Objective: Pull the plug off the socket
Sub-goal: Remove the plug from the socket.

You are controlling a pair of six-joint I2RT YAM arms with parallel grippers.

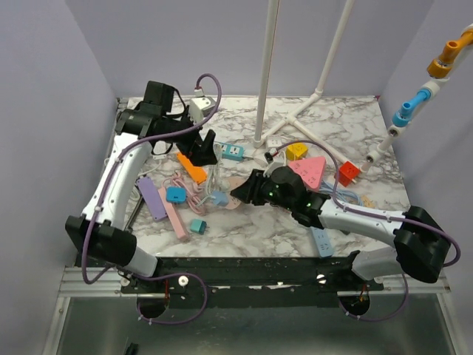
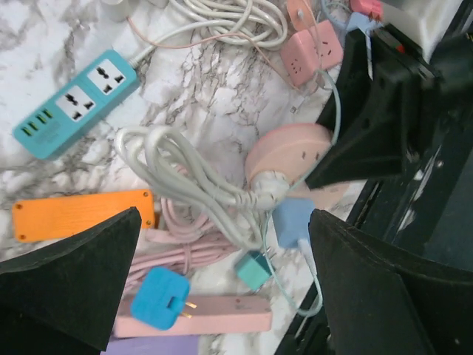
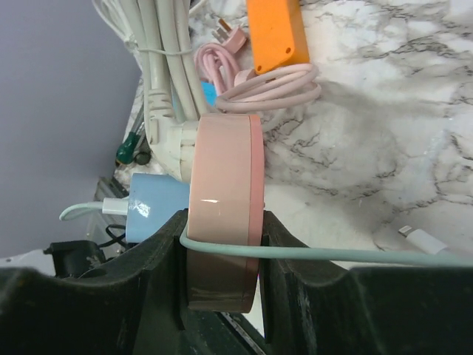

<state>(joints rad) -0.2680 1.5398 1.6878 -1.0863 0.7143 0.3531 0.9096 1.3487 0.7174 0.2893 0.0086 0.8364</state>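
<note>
A round pink socket (image 3: 222, 185) stands on edge between my right gripper's (image 3: 222, 285) fingers, which are shut on it. A white plug (image 3: 170, 144) with a thick white cord and a light blue charger (image 3: 154, 211) sit in its face. A pale green cable (image 3: 332, 255) crosses the fingers. In the left wrist view the socket (image 2: 284, 148), white plug (image 2: 270, 192) and blue charger (image 2: 293, 220) lie just below my left gripper (image 2: 222, 285), which is open and empty above them. In the top view my left gripper (image 1: 204, 152) is behind the right gripper (image 1: 247, 191).
Around the socket lie a teal power strip (image 2: 74, 103), an orange strip (image 2: 81, 214), a pink strip (image 2: 214, 314) with a blue plug (image 2: 157, 296), a small teal plug (image 2: 253, 269) and a pink cube socket (image 2: 310, 53). A white pole stand (image 1: 262, 111) rises behind.
</note>
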